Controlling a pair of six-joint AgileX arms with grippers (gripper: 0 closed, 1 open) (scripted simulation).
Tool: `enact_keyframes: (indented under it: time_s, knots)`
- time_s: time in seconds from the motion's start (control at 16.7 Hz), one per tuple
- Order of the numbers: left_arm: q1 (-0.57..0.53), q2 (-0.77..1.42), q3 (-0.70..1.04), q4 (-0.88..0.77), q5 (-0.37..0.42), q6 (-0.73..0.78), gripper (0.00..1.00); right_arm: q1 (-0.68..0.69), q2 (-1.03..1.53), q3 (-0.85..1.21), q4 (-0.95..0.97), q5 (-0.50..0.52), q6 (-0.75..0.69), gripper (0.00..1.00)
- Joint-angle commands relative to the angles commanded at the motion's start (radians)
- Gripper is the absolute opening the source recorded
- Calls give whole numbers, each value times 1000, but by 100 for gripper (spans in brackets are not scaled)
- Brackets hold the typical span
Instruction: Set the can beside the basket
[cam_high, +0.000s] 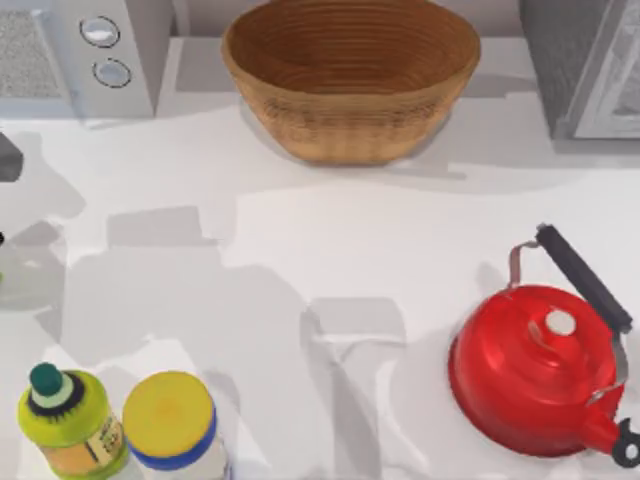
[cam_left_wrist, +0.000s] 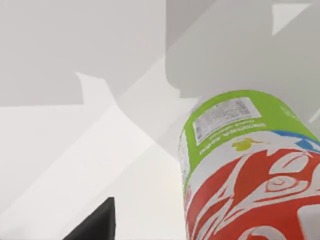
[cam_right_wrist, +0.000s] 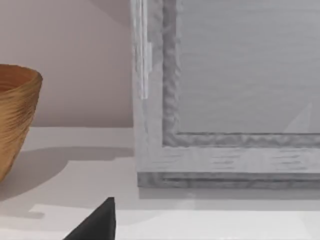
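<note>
Can (cam_left_wrist: 250, 170) close in left wrist view above white tabletop (cam_left_wrist: 75, 150), left tool state cannot be told, basket (cam_high: 350, 75) at tabletop's far edge, centre.

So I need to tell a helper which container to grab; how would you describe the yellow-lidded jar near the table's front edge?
Start at the table's front left corner in the top view, far from the wicker basket at the back. Two containers stand side by side there. The jar is the right one, with a flat yellow lid and blue band, unlike the green bottle with its dark cap.
</note>
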Motion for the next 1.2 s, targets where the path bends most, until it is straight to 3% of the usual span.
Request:
enact_keyframes:
  time_s: [0.24, 1.02, 1.2]
  knots:
    - [0, 4, -10, 11, 0, 1, 100, 0, 0, 0, 0, 0, 0, 100]
    - [0, 4, -10, 11, 0, 1, 2, 0, 0, 0, 0, 0, 0, 100]
    - [0, 4, -10, 11, 0, 1, 0, 0, 0, 0, 0, 0, 0, 100]
